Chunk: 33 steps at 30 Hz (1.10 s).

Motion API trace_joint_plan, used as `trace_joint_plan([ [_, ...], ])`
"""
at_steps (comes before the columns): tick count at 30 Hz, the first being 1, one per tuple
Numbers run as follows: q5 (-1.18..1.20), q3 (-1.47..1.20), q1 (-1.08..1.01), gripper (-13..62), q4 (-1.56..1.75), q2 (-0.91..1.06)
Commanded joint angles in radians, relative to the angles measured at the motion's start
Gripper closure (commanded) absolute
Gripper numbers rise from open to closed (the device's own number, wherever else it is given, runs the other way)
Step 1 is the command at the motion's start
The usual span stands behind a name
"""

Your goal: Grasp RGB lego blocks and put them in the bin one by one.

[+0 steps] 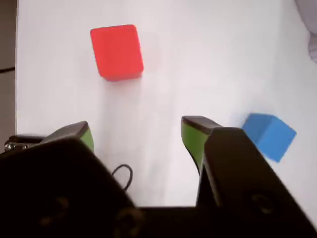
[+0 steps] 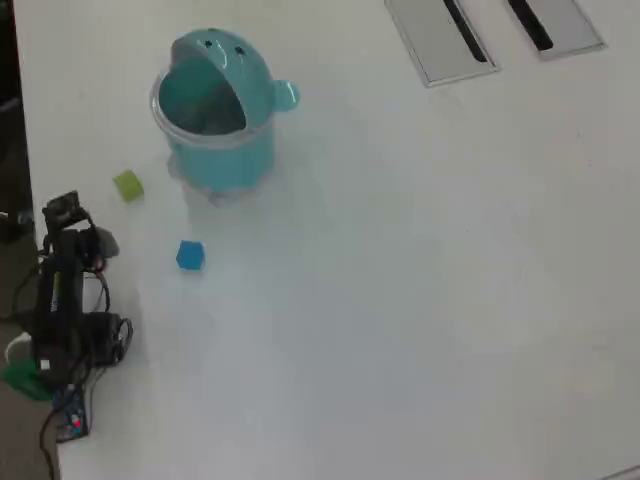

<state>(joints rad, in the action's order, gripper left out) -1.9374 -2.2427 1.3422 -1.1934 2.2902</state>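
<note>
Tool [image 1: 138, 136] hung open, empty, above white surface [image 2: 420, 300] near its left edge. Small red plastic cube [image 1: 117, 51] ahead; small blue plastic cube [image 1: 270, 135] beside right jaw.

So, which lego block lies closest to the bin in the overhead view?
The yellow-green block, just left of the bin; the blue block lies farther below.

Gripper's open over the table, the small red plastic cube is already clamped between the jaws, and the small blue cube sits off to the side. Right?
Not quite. In the wrist view the open gripper holds nothing; the small red plastic cube lies on the white table, apart from the jaws. The small blue plastic cube does sit off to the side.
</note>
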Motion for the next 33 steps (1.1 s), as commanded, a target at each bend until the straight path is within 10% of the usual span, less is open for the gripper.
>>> trace_joint_plan([
  [1, -0.017, 0.018, 0.021, 16.7, 0.133, 0.067],
  [33, 0.043, -0.311, 0.156, 17.2, 0.838, -0.172],
])
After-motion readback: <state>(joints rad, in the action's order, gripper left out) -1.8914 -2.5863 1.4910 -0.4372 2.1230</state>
